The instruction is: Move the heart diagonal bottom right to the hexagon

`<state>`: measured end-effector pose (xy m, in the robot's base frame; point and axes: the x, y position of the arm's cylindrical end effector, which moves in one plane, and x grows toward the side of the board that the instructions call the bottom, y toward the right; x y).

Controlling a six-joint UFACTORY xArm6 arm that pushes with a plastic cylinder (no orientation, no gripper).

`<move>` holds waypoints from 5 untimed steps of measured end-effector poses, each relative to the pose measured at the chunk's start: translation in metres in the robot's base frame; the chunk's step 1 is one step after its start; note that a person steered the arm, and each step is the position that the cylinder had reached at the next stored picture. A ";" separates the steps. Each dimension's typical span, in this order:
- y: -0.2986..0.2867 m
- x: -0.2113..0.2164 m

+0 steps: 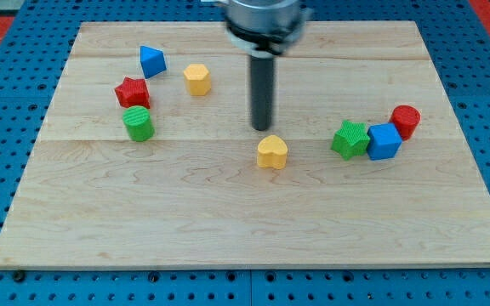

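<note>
The yellow heart (271, 151) lies near the middle of the wooden board (228, 221). The yellow hexagon (196, 79) sits toward the view's upper left of it. My tip (262, 127) is at the end of the dark rod, just above and slightly left of the heart, close to it but apart by a small gap.
A blue triangle (151, 60), a red star (132, 92) and a green cylinder (138, 124) cluster at the view's left. A green star (349, 139), a blue cube (383, 141) and a red cylinder (405, 121) cluster at the view's right.
</note>
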<state>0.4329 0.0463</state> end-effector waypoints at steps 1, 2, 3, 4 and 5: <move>0.009 0.046; 0.020 0.079; 0.013 0.096; -0.007 0.056; -0.001 0.078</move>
<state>0.5114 0.0456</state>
